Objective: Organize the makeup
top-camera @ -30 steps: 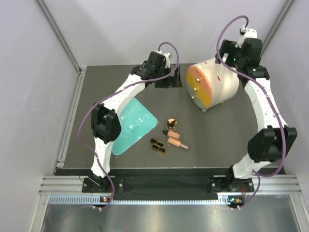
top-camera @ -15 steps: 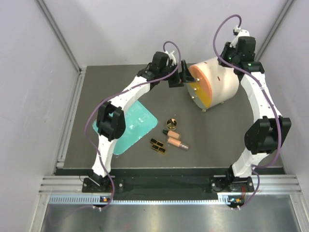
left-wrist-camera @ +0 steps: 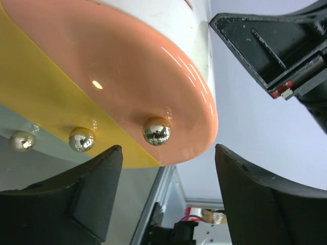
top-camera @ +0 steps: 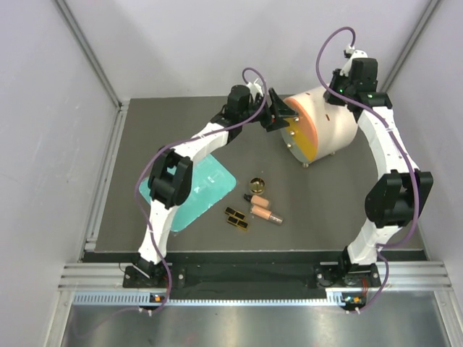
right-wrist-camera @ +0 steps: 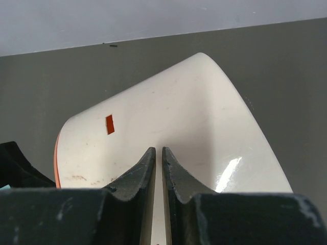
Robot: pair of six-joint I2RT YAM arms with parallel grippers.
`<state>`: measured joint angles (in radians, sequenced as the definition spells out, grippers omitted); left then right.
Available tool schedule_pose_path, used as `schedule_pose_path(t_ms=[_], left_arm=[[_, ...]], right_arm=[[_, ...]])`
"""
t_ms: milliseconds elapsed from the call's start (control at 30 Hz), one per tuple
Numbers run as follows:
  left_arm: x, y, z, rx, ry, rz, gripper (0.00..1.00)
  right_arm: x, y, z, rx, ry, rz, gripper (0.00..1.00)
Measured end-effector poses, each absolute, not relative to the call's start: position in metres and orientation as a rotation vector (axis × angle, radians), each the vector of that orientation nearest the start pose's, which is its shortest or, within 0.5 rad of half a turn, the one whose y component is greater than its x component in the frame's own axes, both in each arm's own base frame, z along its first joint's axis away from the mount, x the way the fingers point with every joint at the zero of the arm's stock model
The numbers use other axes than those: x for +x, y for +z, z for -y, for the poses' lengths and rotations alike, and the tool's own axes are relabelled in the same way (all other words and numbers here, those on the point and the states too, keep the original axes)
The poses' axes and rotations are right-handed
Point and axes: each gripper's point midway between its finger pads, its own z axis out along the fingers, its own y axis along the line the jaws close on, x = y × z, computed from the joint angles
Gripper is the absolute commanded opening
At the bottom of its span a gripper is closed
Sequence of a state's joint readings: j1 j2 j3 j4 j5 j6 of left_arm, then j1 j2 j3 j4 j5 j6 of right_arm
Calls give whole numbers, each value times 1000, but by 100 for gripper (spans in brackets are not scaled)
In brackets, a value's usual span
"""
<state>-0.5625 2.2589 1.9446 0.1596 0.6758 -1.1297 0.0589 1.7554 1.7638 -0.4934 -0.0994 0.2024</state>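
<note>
Setting: robotics lab test cell. Evidence: dark bench [top-camera: 145, 130] boxed in by plain pale wall panels [top-camera: 43, 144] on metal struts [top-camera: 88, 50]. White left arm [top-camera: 210, 134] and right arm [top-camera: 387, 144] are bolted to an aluminium rail [top-camera: 101, 278], with purple cables [top-camera: 319, 56] looped along them.

The drum [top-camera: 329, 119] is sitting toward the far right corner. The tray [top-camera: 206, 184] is lying left of centre. The compact [top-camera: 257, 184], tubes [top-camera: 264, 213] and palettes [top-camera: 236, 217] are lying just right of it, nearer the front edge.
</note>
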Motion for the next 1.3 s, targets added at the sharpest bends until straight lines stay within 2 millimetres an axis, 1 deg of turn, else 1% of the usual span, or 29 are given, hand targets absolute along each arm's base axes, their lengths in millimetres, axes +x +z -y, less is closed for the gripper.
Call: schedule_pose_path(t_ms=[100,233,300,400,567,667,800,1000,1067,1133,1267,1300], left_arm=[[452,246,452,-8,-1778,-2062,76],[456,243,455,-25,-1817,-2038,74],[457,242,455,-31,-1826,-2034,72],[458,245,456,-35,-1846,-2012,63],[459,249,458,-28,-1899,-1966,60],[459,240,460,-36,-1914,-1977,60],[461,230,461,-50,-1913,-1998,54],[462,229,462,-49,-1916,-1993,54],[462,230,462,-51,-1920,-1990,49],[463,233,462,-52,-1925,-1985,48],[465,243,464,-36,-1932,-1957,35],[465,245,464,-31,-1934,-1951,29]], right_arm=[[511,283,-56,85,266,-2062,11],[510,283,-57,80,273,-2063,12],[511,283,-58,78,276,-2062,11],[511,282,-59,75,280,-2058,13],[513,283,-61,66,292,-2045,13],[514,282,-61,64,293,-2039,13],[514,282,-61,59,293,-2037,14],[514,282,-61,54,291,-2036,14],[514,281,-61,53,291,-2036,14],[514,281,-61,52,290,-2033,14],[514,281,-61,45,286,-2030,14],[514,281,-61,44,285,-2030,14]])
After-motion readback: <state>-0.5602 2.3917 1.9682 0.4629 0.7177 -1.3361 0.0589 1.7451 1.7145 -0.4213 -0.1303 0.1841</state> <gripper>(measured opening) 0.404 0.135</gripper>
